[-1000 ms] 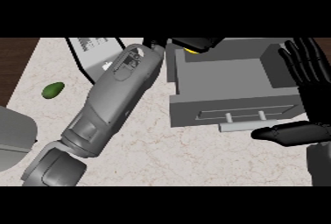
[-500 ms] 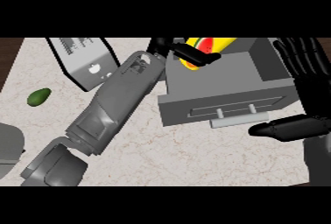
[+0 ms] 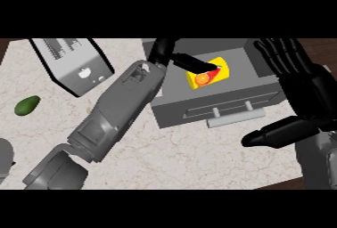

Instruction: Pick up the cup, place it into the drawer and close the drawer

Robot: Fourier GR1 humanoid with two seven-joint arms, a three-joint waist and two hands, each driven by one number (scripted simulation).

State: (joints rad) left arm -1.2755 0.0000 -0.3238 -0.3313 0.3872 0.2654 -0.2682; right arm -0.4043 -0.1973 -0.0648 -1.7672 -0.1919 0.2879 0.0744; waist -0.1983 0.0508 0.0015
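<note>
Releasing the cup (image 3: 208, 74) cleanly is the step most exposed to error. The left hand (image 3: 183, 59) reaches over the open drawer (image 3: 217, 104) with its fingers curled round the cup, which sits inside the drawer's cavity, low against the front wall and about midway across. If the fingers open while the cup is tilted, it may tip on its side or lodge against the wall; whether it already rests on the drawer's floor cannot be told. A cup standing above the drawer's rim could then jam the closing push. The left forearm also crosses the drawer's left edge, so a careless withdrawal could drag the cup out again.

The right hand (image 3: 293, 75) stands spread, fingers straight, at the drawer's right side, touching nothing visible. Closing calls for a push on the drawer's front, where the handle (image 3: 232, 116) sits.

The cup shows yellow, with an orange-slice picture and a red patch on its visible face.
</note>
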